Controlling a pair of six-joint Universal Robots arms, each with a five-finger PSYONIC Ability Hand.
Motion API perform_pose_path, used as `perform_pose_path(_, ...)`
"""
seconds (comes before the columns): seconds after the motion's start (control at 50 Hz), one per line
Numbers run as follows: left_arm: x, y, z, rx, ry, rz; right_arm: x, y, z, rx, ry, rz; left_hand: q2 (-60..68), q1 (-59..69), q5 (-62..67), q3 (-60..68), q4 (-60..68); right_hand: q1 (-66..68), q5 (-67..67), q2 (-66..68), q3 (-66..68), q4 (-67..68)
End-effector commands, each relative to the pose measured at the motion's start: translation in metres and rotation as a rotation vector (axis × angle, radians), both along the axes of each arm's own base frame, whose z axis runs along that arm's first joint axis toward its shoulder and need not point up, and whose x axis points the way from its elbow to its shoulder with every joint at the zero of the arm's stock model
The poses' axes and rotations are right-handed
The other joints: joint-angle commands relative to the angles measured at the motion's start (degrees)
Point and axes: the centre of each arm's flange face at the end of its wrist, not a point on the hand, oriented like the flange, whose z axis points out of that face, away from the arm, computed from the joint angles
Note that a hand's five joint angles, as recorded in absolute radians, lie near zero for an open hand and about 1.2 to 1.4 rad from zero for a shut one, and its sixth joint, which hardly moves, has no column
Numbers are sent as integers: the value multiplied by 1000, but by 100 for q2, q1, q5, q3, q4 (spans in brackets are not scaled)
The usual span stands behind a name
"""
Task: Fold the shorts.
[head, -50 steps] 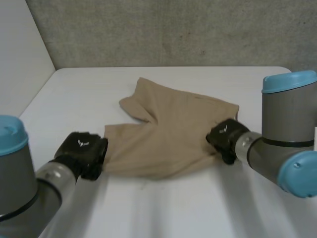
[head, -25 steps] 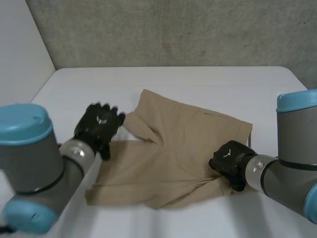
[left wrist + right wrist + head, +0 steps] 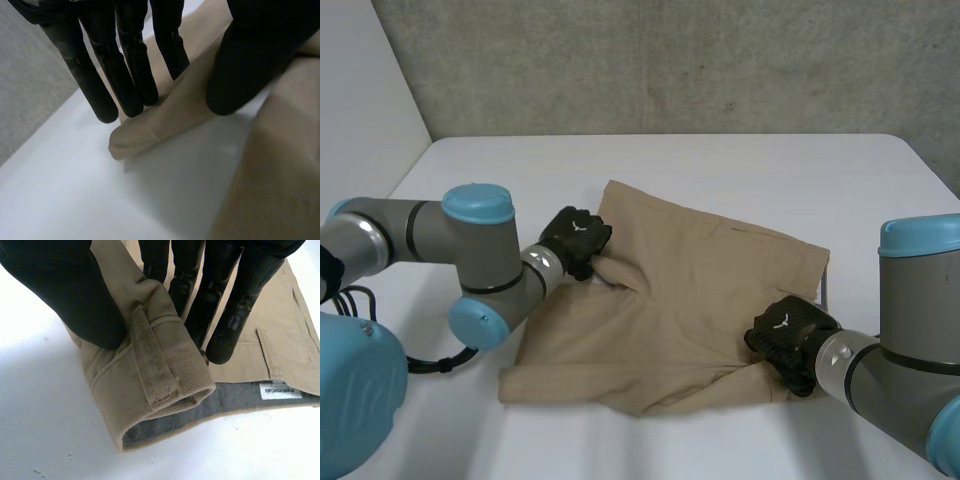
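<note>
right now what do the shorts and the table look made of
The shorts look like matte tan cotton twill: fine diagonal ribs and stitched seams show at the waistband, with grey lining inside. The table is white, smooth, faintly glossy, perhaps laminate or painted board; the look leaves it open.

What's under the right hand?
The shorts' waistband corner, pinched between the right hand's thumb and fingers; grey lining and a label show. The table beneath that fold is covered.

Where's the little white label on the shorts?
In the right wrist view, the white label sits on the grey inner waistband of the shorts, just past the fingertips of the right robot hand.
</note>
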Motion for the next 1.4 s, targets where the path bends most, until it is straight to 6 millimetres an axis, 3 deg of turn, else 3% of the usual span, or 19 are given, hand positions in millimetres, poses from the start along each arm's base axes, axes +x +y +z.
perform_pose_path(0.02, 18, -18, 3, -57, -37, 203, 0, -1, 0, -5, -1, -3, 2235, 2094, 2317, 2257, 2260, 2464, 1403, 1230, 1178, 1175)
perform_pose_path(0.12, 29, -14, 18, -102, -66, 329, 0, -2, 1, -14, -5, -3, 2235, 2094, 2317, 2257, 2260, 2464, 1403, 1230, 1178, 1175)
perform_pose_path(0.34, 28, 15, 22, -73, -94, 299, 2, -3, 4, -16, -37, -22, 2235, 2094, 2317, 2257, 2260, 2464, 1403, 1230, 1178, 1175)
perform_pose_path(0.36, 27, 16, 21, -70, -93, 298, 2, -4, 5, -10, -52, -36, 23, -118, 104, 45, 47, 2464, 1403, 1230, 1178, 1175)
perform_pose_path(0.4, 28, 17, 22, -67, -97, 298, 3, -5, 6, -6, -69, -48, -2745, -2886, -2663, -2723, -2720, 2464, 1403, 1230, 1178, 1175)
perform_pose_path(0.42, 29, 17, 23, -65, -98, 299, 3, -5, 6, -2, -74, -53, -3608, -3749, -3526, -3586, -3583, 2464, 1403, 1230, 1178, 1175)
perform_pose_path(0.48, 30, 23, 39, -83, -80, 299, 3, -5, 6, 4, -86, -65, -3936, -4077, -3854, -3914, -3911, 2464, 1403, 1230, 1178, 1175)
perform_pose_path(0.64, 50, 60, 83, -94, -32, 307, 2, -4, 5, 10, -84, -67, -3248, -3389, -3166, -3226, -3223, 2464, 1403, 1230, 1178, 1175)
perform_pose_path(0.78, 63, 120, 99, 51, -11, 283, 2, -4, 6, 4, -88, -66, -3078, -3219, -2996, -3056, -3053, 2464, 1403, 1230, 1178, 1175)
perform_pose_path(0.9, 77, 152, 77, 238, -131, 267, 2, -5, 10, -9, -93, -67, -3112, -3253, -3030, -3090, -3087, 2464, 1403, 1230, 1178, 1175)
perform_pose_path(0.96, 78, 151, 68, 249, -138, 272, 2, -4, 10, -9, -93, -67, -3112, -3253, -3030, -3090, -3087, 2464, 1403, 1230, 1178, 1175)
perform_pose_path(1.08, 75, 148, 31, 312, -197, 270, 1, -2, 15, -20, -99, -67, -2525, -2666, -2444, -2503, -2501, 2464, 1403, 1230, 1178, 1175)
perform_pose_path(1.1, 74, 149, 29, 317, -201, 267, 1, -2, 16, -25, -100, -68, -2240, -2381, -2158, -2218, -2215, 2464, 1403, 1230, 1178, 1175)
perform_pose_path(1.18, 74, 149, 29, 312, -200, 271, 0, -1, 21, -38, -105, -68, 1975, 1834, 2057, 1997, 2000, 2464, 1403, 1230, 1178, 1175)
perform_pose_path(1.26, 74, 149, 51, 246, -164, 289, -1, 1, 32, -66, -113, -71, 2235, 2094, 2317, 2257, 2260, 2464, 1403, 1230, 1178, 1175)
perform_pose_path(1.4, 80, 170, 133, 41, -16, 268, -5, 8, 90, -235, -183, -56, 2235, 2094, 2317, 2257, 2260, 2464, 1403, 1230, 1178, 1175)
